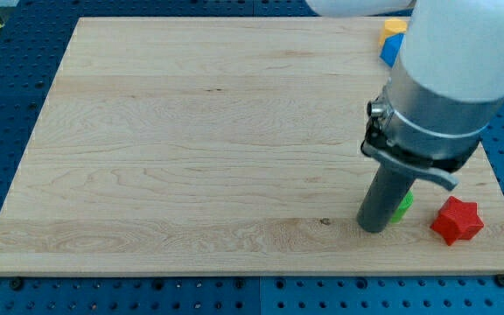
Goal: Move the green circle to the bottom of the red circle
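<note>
The rod's tip rested on the wooden board, touching the green block, which was largely hidden behind the rod, its shape unclear. A red star-shaped block lay just to the view's right of the green block; blue and yellow blocks sat well above it, toward the view's top. The rod carried no jaws and held nothing

Only a sliver of the green block shows in the lower right of the frame; its round shape cannot be confirmed. Just to its right lies a red block, bright and many-pointed, looking more like a star than a circle.
</note>
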Robot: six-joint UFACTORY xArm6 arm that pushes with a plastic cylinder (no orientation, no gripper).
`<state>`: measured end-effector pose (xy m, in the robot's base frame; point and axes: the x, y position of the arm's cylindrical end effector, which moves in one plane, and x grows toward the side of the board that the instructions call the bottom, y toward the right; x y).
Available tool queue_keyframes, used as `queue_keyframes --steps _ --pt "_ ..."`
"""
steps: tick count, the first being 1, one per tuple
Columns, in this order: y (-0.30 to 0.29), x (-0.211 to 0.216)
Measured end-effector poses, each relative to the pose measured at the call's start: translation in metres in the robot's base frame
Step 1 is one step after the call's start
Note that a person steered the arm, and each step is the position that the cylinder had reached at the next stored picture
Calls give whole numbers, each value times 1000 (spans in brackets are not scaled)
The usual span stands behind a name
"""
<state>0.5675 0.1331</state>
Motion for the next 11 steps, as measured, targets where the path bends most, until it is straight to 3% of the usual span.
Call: queue_keyframes --steps 5,6,8,11 --pt "47 -60" --pt "47 -59" --pt "46 -13" --pt "67 -29"
